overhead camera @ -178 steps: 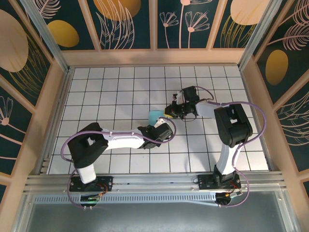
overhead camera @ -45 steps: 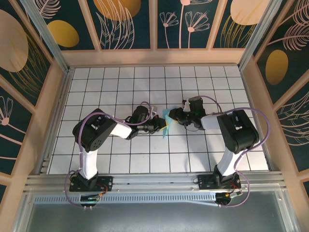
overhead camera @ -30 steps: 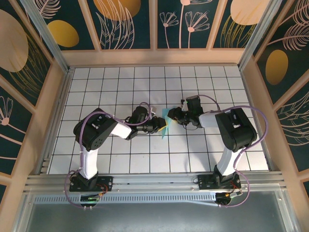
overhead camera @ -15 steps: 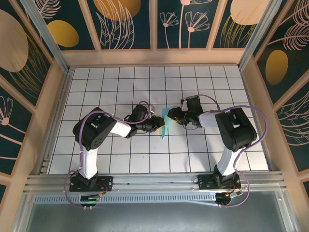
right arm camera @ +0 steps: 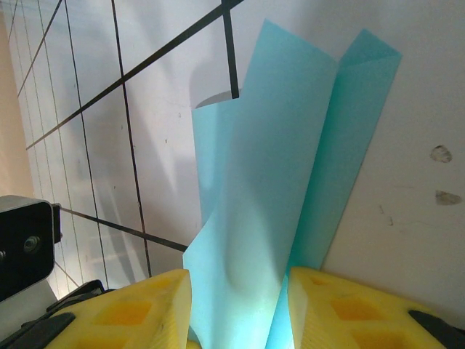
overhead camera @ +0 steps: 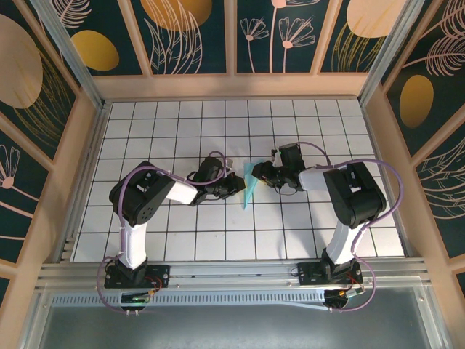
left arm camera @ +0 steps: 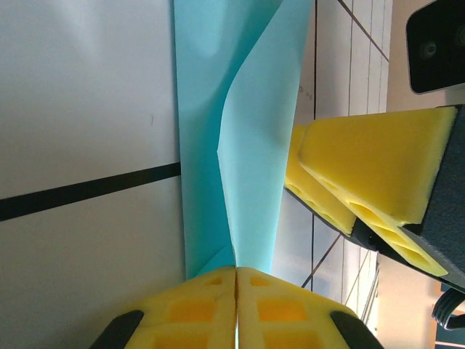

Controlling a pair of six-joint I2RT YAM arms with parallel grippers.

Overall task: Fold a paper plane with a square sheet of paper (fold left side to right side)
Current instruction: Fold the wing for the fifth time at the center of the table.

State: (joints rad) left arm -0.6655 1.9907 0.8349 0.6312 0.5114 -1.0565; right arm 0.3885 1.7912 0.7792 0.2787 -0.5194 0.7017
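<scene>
The square sheet of paper (overhead camera: 248, 187) is light blue and folded into a narrow strip, and it lies mid-table between my two grippers. In the left wrist view one flap of the paper (left arm camera: 251, 145) stands up from the table. Its crease runs straight into the seam of my left gripper (left arm camera: 236, 270), whose yellow pads are pressed together on it. From above, the left gripper (overhead camera: 238, 185) touches the paper's left side. My right gripper (right arm camera: 238, 275) faces it from the right (overhead camera: 260, 174), pads apart, with the buckled paper (right arm camera: 276, 182) rising between them. Its fingers (left arm camera: 363, 167) show across the paper.
The white grid-tiled table (overhead camera: 174, 131) is bordered by wooden walls (overhead camera: 232, 86) on three sides. A metal rail (overhead camera: 232, 276) runs along the near edge by the arm bases. Both arms reach inward and meet near the centre.
Over the last second my left jaws closed on the paper's crease, and the left gripper drew slightly left. The right gripper and the paper stayed nearly still.
</scene>
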